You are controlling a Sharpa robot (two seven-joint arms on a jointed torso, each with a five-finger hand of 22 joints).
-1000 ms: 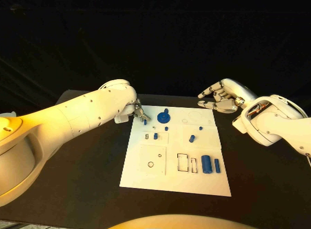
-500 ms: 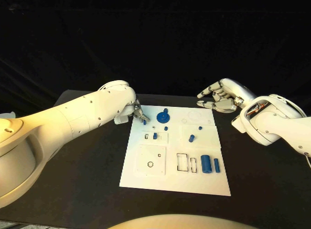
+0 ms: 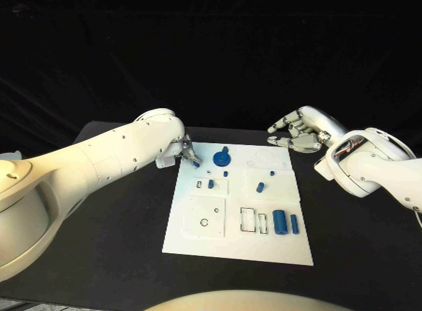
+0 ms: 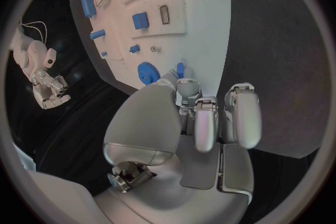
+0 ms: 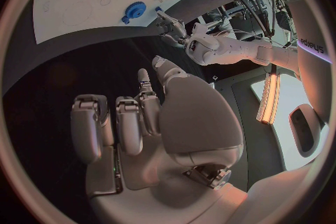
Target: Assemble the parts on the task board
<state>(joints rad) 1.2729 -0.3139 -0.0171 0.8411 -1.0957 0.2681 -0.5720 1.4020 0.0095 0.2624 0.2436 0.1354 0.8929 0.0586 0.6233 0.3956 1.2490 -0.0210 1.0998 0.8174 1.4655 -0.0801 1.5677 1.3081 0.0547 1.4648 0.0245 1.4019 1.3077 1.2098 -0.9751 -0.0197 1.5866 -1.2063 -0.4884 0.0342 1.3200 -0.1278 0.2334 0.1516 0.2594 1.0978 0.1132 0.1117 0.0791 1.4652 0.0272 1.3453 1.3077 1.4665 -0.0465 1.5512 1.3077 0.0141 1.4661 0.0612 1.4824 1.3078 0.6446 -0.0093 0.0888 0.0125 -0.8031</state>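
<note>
The white task board (image 3: 238, 249) lies in the middle of the black table. At its far left corner my left hand (image 3: 185, 154) pinches a small blue peg (image 3: 194, 164) in its fingertips, just above the board. The left wrist view shows that peg (image 4: 180, 69) sticking out past the fingertips, close to the blue gear (image 4: 148, 73). The gear (image 3: 222, 157) sits near the board's far edge. My right hand (image 3: 297, 133) hovers beyond the far right corner, fingers loosely curled, nothing in it. A blue cylinder (image 3: 280, 222) and a thin blue bar (image 3: 294, 224) lie at the near right.
Several small blue pieces stand mid-board, among them a short block (image 3: 260, 188) and a peg (image 3: 227, 173). Empty outlined slots (image 3: 247, 220) lie beside the cylinder. Black table surface (image 3: 126, 220) runs around the board on both sides.
The left hand with the peg has crept a touch toward the board's far left corner. The right hand has stayed put.
</note>
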